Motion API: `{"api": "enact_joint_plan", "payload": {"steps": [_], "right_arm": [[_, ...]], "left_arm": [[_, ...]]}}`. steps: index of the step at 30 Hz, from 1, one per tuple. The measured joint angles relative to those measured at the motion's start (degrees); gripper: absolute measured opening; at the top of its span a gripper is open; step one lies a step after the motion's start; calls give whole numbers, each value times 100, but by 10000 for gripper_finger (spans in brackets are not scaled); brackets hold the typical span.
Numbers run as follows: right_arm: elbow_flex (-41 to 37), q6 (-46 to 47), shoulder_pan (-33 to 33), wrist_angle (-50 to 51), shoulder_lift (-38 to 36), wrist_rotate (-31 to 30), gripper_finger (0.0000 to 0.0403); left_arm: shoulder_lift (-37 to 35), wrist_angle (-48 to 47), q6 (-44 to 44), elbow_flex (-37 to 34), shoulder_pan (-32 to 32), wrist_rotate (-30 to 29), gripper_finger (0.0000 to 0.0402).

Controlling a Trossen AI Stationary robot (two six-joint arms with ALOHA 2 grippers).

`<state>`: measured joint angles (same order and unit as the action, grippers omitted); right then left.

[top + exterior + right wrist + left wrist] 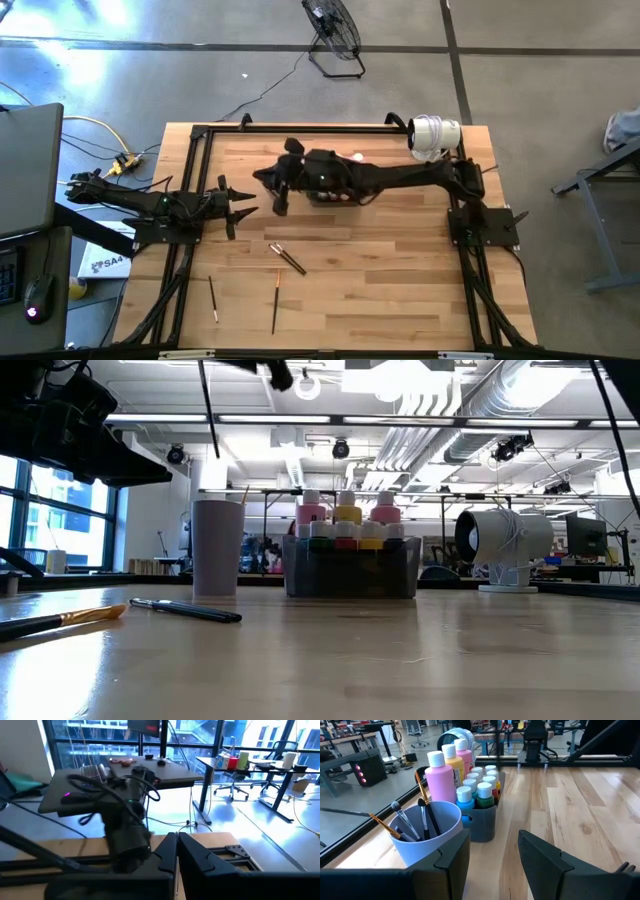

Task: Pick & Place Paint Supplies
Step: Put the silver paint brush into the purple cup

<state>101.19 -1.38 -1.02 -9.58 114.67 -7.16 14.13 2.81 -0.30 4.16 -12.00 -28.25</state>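
Nearest the low camera: an orange-tipped paintbrush [62,619] and a dark-handled brush [186,610] flat on the desk [400,660]. From above I count four brushes loose on the near half: a crossed pair [287,258] mid-desk, one [213,298] near-left, one [275,301] just right of it.

Rest of the supplies are at the far centre: grey tray [485,822] packed with white-capped small bottles [484,790] and the taller pink and yellow bottles, purple cup [427,832] a little left of the tray with several brushes [422,817] already standing in it.

My left gripper [240,208] hovers at the left edge, fingers spread, empty, aimed at cup and tray. My right gripper [279,195] is raised over the far centre, left of the tray, fingers pressed together, holding nothing I can see.

Judgement: bottles done, loose brushes left. Next pick is probably the crossed pair, closest to the left gripper.

How to do it well:
- come straight down, fingers across the handle, not along it
- take the top brush of the pair first so the other doesn't roll
- pinch mid-handle, it's thin and will pivot
- drop handle-down into the cup, clear of the brushes inside
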Motion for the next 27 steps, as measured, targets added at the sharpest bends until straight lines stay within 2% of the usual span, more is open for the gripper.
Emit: {"api": "enact_joint_plan", "payload": {"steps": [15, 27], "right_arm": [[0, 82, -739, -874, 713, 263, 4], [-4, 128, -815, -739, 922, 90, 4]], "left_arm": [[-2, 0, 4, 0, 0, 2, 165], [-2, -2, 57, 0, 1, 4, 165]]}}
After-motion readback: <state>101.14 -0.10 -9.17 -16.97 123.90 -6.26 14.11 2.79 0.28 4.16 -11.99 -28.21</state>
